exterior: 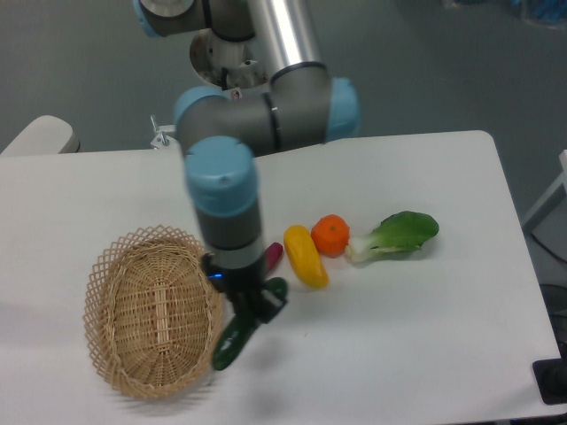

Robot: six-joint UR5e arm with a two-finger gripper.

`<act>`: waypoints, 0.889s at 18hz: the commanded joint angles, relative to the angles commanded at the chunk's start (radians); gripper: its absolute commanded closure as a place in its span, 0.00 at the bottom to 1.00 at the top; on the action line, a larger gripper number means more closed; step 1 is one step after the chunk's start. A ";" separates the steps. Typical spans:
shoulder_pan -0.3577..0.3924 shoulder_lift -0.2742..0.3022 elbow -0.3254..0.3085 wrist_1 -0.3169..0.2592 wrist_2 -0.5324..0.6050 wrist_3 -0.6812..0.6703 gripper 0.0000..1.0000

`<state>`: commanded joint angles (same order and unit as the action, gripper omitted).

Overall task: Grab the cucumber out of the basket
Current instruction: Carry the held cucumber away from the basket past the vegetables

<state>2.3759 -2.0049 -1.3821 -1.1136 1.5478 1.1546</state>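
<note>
The oval, light tan woven wicker basket [155,323] with its open lattice rim is seen to the left of the gripper, its interior holding nothing. Just past the basket's right rim, the two-finger gripper [249,310] is held pointing downward and is pinched on the dark green, glossy, elongated cucumber [237,336], which is gripped near its upper end and hangs slanted, its lower tip down and to the left, outside the basket. Just behind the gripper, a small purple oblong vegetable [274,255] is partly hidden by the grey and blue arm [226,208]. Further to the right of the gripper, a yellow oblong vegetable [305,256], a round orange fruit [330,235] and a leafy green bok choy with a white stalk [394,235] are laid in a row on the white table [425,336].
</note>
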 joint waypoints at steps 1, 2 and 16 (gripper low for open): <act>0.021 0.000 0.000 -0.003 -0.006 0.038 0.77; 0.040 0.000 0.000 -0.006 -0.009 0.071 0.77; 0.143 -0.008 0.005 -0.011 -0.009 0.275 0.77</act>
<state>2.5188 -2.0126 -1.3775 -1.1244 1.5386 1.4297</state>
